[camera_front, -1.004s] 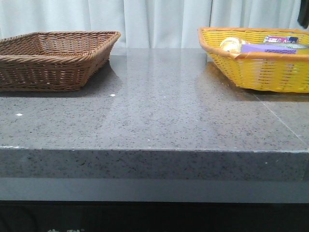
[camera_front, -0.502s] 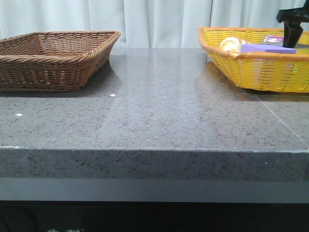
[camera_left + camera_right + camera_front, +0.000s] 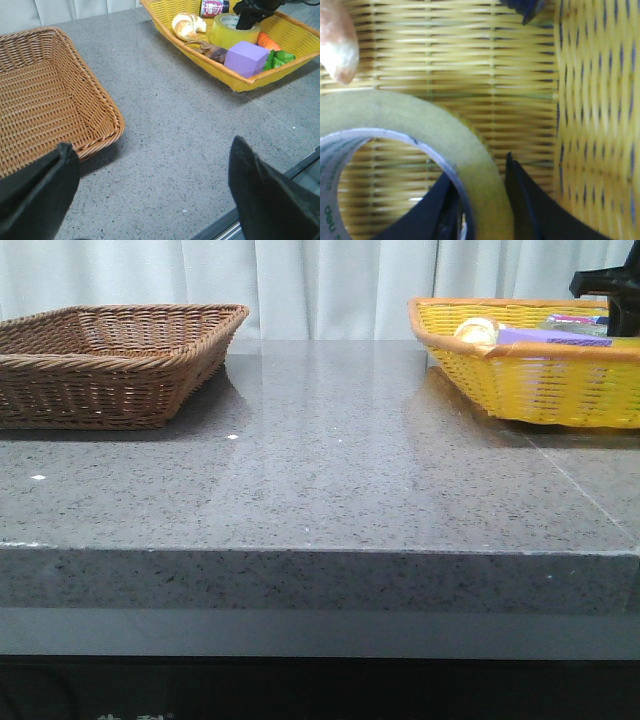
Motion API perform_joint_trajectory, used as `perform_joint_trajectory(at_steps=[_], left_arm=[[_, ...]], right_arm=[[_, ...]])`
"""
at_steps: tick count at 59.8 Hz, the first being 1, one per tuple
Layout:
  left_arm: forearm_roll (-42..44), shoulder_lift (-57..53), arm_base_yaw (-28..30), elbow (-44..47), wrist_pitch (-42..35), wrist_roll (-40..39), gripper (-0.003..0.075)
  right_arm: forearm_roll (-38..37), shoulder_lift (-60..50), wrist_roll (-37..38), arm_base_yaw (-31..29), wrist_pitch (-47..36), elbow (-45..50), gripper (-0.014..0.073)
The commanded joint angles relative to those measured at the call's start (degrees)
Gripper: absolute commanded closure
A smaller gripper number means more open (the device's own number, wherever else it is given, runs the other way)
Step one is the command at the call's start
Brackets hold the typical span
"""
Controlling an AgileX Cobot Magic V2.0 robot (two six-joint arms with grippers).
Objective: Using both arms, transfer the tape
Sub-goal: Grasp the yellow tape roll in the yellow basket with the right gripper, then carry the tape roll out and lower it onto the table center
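Note:
The tape [image 3: 227, 34], a thick yellow translucent roll with a white printed core, lies flat in the yellow basket [image 3: 165, 20] at the table's far right. In the right wrist view the tape [image 3: 420, 115] fills the lower left of the frame. My right gripper [image 3: 485, 167] straddles its wall, one finger inside the core and one outside, closed on it. The right gripper also shows in the left wrist view [image 3: 246, 20] and at the right edge of the front view [image 3: 610, 285]. My left gripper [image 3: 150, 142] is wide open and empty above the table's near edge.
A brown wicker basket [image 3: 110, 380] stands at the far left with nothing in it. The yellow basket [image 3: 540, 390] also holds a bread roll [image 3: 187, 25], a purple block [image 3: 246, 57], a carrot [image 3: 268, 41], a green item [image 3: 280, 57] and a can [image 3: 215, 7].
My right arm came in from the upper right and went down into the yellow basket onto the tape. The basket shifted slightly.

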Motion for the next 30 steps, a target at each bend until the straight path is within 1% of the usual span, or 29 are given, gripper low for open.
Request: perform_joint_trajectory(at_steps=[1, 17, 25, 30], left_arm=[[-0.58, 0.30, -0.50, -2.03, -4.07, 0.00, 0.0120], [-0.58, 0.30, -0.50, -2.03, -4.07, 0.00, 0.0120], [-0.58, 0.30, -0.50, -2.03, -4.07, 0.00, 0.0120], [-0.58, 0.30, -0.50, -2.03, -4.07, 0.00, 0.0120]], right_arm=[[0.49, -4.68, -0.63, -0.32, 0.41, -4.13, 0.0454], [0.49, -11.34, -1.50, 0.76, 1.84, -4.49, 0.0454], [2.00, -15.62, -3.16, 3.36, 3.53, -4.49, 0.0454], [3.17, -17.94, -3.47, 5.98, 4.12, -4.49, 0.0454]])
